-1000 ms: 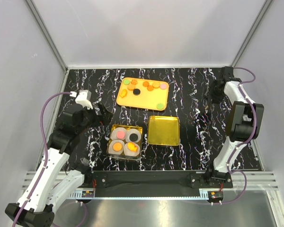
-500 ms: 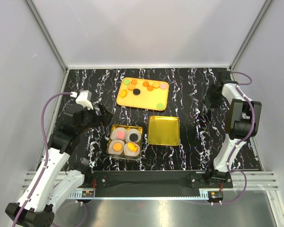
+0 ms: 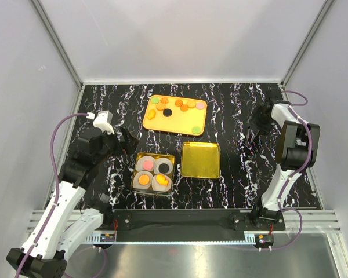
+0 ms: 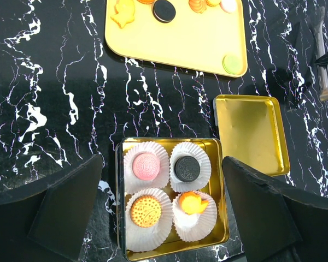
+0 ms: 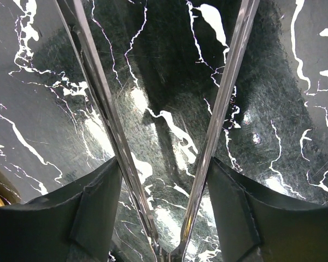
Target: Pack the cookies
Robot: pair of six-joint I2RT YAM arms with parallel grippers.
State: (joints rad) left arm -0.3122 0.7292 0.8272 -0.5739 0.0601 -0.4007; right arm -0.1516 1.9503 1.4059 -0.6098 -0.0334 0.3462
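Cookies [image 3: 184,106] mostly sit on orange tray [image 3: 175,123] at 12 o'clock on black marble table [image 3: 232,104]: orange ones, a pink, a black and two greens, most along its far edge. One green lies alone in the tray corner at 5 o'clock.

Gold tin [image 4: 120,207] sits left of table centre, near the front edge, at 6 o'clock from the tray, with four white paper cups [image 4: 159,229], one cookie in each: pink cookie [image 4: 146,166] at 10 o'clock, black cookie [image 4: 186,168] at 2, round orange cookie [image 4: 145,210] at 8, lumpy orange cookie [image 4: 193,203] at 4. Gold lid [image 3: 200,160] lies face up just beside the tin at 3 o'clock.

Left gripper [image 3: 126,141] hovers at 10 o'clock from the tin, jaws spread wide, nothing held. In the left wrist view its fingers [image 4: 65,213] flank the tin.

Right gripper [image 5: 164,164] is over bare table at 3 o'clock, well apart from tray and tin. Its jaws are partly open around the base of metal tongs [image 5: 105,103]; the tong blades splay apart, nothing between them.
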